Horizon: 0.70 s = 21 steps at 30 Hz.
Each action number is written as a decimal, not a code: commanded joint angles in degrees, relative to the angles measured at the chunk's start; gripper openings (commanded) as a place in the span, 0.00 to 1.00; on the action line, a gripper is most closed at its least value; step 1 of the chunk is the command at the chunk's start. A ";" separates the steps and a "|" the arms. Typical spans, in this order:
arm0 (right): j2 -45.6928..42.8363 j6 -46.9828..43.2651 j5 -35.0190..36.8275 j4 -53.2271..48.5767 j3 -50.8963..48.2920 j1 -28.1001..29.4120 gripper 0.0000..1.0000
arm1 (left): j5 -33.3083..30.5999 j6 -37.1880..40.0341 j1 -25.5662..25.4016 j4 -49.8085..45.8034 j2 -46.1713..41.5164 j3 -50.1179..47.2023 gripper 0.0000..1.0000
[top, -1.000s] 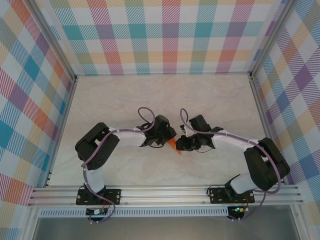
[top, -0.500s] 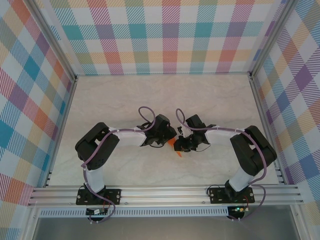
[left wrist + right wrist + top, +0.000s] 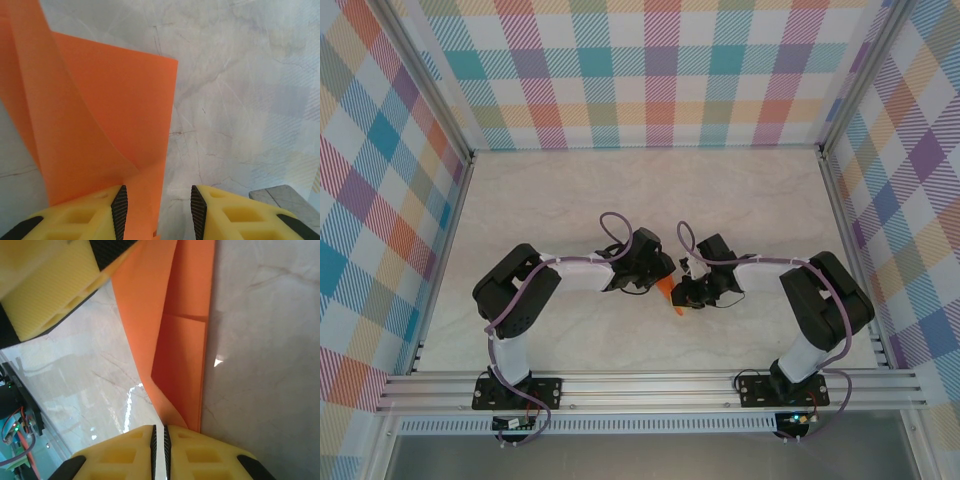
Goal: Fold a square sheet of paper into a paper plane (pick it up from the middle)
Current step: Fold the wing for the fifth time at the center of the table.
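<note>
Seen from above, two robot arms meet near the middle of a pale marbled desk (image 3: 720, 200). Between them is the orange paper (image 3: 668, 293), creased into a wedge and standing up rather than lying flat. The right fingers (image 3: 684, 292) are slightly apart, at the paper's narrow end. The left fingers (image 3: 655, 283) are spread, with a bowed flap between them resting against one pad. If they close now, the crease would likely come out crooked. Once the paper is gripped, a pull from either arm could tear the thin sheet or slip it free.
</note>
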 commanded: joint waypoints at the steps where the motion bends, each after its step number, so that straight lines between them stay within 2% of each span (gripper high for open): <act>1: -1.07 -0.88 -3.48 -2.57 -1.22 -0.09 0.15 | -0.05 1.27 0.42 -2.09 1.23 1.24 0.41; 11: -3.07 -0.74 -8.63 -2.17 -1.65 -0.05 0.18 | 0.47 1.39 0.46 -1.83 1.35 1.47 0.41; 21: 2.76 2.36 -8.84 1.79 -3.34 -0.16 0.18 | 1.03 1.57 0.47 -1.89 1.62 1.85 0.41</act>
